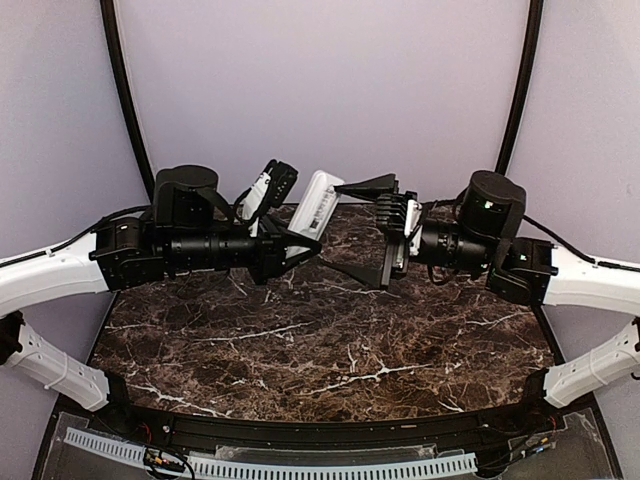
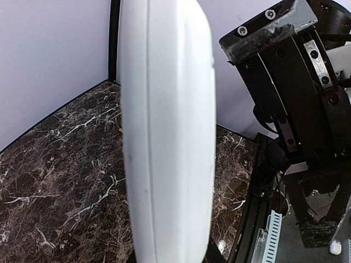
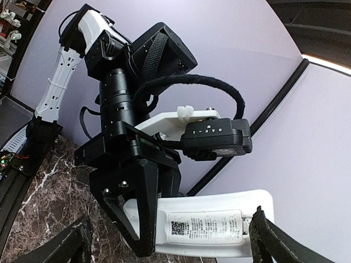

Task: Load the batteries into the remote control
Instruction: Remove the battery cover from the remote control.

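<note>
One end of the remote control [image 1: 316, 203] hides inside the gripping left end effector [image 1: 303, 243]; right end effector [image 1: 363, 228] gapes.

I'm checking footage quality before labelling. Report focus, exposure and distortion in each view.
Top external: evenly lit and sharp, though the black poles look bowed, possibly by the lens. Left wrist: the remote control fills mid-frame, too close, edges soft, its seam visible. Right wrist: its label is fairly sharp, and the right gripper's fingers are dark and blurred in the bottom corners.
</note>
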Controlling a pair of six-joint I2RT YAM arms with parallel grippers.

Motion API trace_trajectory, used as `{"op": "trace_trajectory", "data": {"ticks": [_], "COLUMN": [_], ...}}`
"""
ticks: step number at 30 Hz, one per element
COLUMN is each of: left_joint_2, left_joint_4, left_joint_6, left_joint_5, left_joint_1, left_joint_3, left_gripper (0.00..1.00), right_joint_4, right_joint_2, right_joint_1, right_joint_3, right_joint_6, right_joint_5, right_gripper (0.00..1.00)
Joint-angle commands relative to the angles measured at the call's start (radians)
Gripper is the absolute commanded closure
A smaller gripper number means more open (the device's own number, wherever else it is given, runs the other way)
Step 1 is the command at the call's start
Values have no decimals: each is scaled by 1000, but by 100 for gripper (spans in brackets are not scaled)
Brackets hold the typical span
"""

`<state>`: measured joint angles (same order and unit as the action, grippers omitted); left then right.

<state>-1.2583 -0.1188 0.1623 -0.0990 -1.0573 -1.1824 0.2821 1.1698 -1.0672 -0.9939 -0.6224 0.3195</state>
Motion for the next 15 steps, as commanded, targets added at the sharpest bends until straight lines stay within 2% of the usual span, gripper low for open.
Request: {"op": "trace_trajectory", "data": {"ticks": [1,7,15], "left_joint_2": [4,3,2], "left_joint_4": [19,15,33], "left_joint_6": [43,33,37], "left_joint_5": [-7,-21,-21], "left_joint_1": [6,8,8], "left_joint_3": [-11,-13,-13], "left_gripper": [100,100,100], "right_joint_4": [110,115,40], "right_joint_2": [52,69,71], "right_joint_1": [-8,-8,-8], "right_joint_3": [-58,-63,-59], "right_joint_6": [-57,-59,-60], "right_joint_5": [5,-36,-84], "right_gripper": [4,3,12]}}
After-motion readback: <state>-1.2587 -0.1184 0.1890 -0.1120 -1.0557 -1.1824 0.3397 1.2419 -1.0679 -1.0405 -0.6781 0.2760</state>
